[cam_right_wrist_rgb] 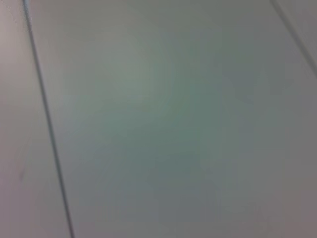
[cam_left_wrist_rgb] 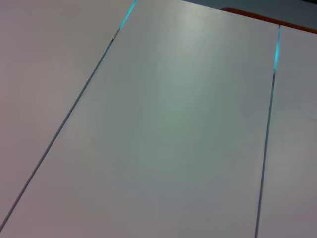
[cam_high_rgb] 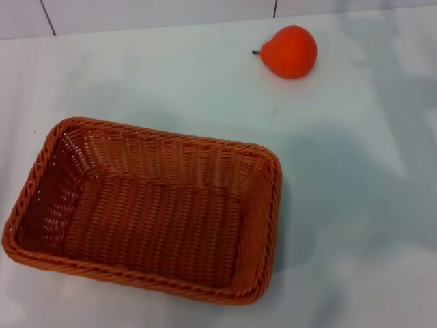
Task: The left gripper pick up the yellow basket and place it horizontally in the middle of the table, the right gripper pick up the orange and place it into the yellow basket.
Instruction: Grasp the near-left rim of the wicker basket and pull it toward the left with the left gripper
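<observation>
The basket (cam_high_rgb: 147, 208), a large orange-brown woven wicker tray, lies empty on the white table (cam_high_rgb: 355, 205) at the left and front of the head view, turned slightly askew. The orange (cam_high_rgb: 291, 51), a small bright orange pear-shaped fruit with a short dark stem pointing left, lies on the table at the back, just right of centre, well apart from the basket. Neither gripper shows in any view. The left wrist view shows white panels with thin seams and a thin orange strip (cam_left_wrist_rgb: 257, 16) at one corner. The right wrist view shows only a plain pale surface with a dark seam.
A white tiled wall (cam_high_rgb: 157, 14) with dark seams runs along the table's far edge. Bare table surface lies between the basket and the orange and to the right of the basket.
</observation>
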Controlling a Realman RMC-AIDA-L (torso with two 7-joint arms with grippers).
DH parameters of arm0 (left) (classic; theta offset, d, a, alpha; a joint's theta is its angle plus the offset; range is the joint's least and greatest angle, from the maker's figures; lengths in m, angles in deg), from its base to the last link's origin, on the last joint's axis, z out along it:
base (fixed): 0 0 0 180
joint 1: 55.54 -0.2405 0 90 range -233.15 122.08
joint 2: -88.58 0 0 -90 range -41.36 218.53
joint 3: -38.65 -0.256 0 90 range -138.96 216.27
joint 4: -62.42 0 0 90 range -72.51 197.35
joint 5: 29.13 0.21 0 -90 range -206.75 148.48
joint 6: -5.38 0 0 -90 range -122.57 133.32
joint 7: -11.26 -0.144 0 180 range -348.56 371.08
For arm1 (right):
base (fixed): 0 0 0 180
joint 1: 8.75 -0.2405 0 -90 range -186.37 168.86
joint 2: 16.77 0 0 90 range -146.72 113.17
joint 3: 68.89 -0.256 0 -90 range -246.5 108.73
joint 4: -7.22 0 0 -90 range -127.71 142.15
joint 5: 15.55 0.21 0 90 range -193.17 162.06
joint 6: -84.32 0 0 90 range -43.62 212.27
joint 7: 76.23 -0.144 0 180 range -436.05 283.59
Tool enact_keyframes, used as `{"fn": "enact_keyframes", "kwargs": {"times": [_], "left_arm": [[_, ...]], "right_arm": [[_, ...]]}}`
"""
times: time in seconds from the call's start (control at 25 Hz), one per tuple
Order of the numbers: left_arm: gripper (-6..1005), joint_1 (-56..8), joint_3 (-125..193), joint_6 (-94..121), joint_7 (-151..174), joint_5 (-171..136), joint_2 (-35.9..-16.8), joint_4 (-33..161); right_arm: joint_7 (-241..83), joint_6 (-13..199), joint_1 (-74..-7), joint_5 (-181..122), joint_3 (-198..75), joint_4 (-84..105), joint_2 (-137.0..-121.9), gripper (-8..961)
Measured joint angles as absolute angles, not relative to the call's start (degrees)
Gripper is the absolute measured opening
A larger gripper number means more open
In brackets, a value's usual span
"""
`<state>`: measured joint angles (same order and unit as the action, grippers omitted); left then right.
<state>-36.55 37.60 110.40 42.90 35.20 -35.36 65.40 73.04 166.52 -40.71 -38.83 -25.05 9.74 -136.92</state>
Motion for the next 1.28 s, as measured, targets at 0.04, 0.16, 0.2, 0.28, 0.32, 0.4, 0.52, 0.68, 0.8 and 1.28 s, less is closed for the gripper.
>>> {"fn": "enact_keyframes", "kwargs": {"times": [0.04,0.16,0.2,0.28,0.32,0.4,0.52,0.68,0.8,1.28], "left_arm": [[604,-36.6,37.6,110.4,42.9,35.2,-35.38,65.4],[603,-36.6,37.6,110.4,42.9,35.2,-35.43,65.4],[602,-36.6,37.6,110.4,42.9,35.2,-35.43,65.4],[601,-36.6,37.6,110.4,42.6,35.2,-35.43,65.4],[601,-36.6,37.6,110.4,42.2,35.2,-35.43,65.4],[600,-36.6,37.6,110.4,41.2,35.2,-35.43,65.4],[599,-36.6,37.6,110.5,40.1,35.2,-35.43,65.4],[597,-36.7,37.6,110.7,40.5,35.2,-35.43,65.4],[596,-36.7,37.6,110.8,40.5,35.2,-35.43,65.4],[598,-37.6,32.3,107.6,55.1,35.9,-34.61,71.1]], "right_arm": [[72.9,166.8,-40.5,-38.8,-25.6,9.6,-136.92,925],[72.3,167.4,-40.0,-38.8,-26.8,9.5,-136.92,925],[72.1,167.4,-39.9,-38.8,-27.2,9.4,-136.92,925],[71.7,167.6,-39.7,-38.8,-27.8,9.4,-136.92,925],[71.6,167.6,-39.6,-38.8,-27.9,9.4,-136.92,925],[71.6,167.6,-39.6,-38.8,-28.0,9.4,-136.92,925],[71.5,167.3,-39.6,-38.7,-28.0,9.3,-136.92,925],[71.5,167.2,-39.6,-38.7,-28.1,9.3,-136.92,924],[71.5,167.2,-39.7,-38.7,-28.1,9.3,-136.92,924],[70.9,165.8,-39.7,-38.8,-28.1,9.1,-136.92,925]]}}
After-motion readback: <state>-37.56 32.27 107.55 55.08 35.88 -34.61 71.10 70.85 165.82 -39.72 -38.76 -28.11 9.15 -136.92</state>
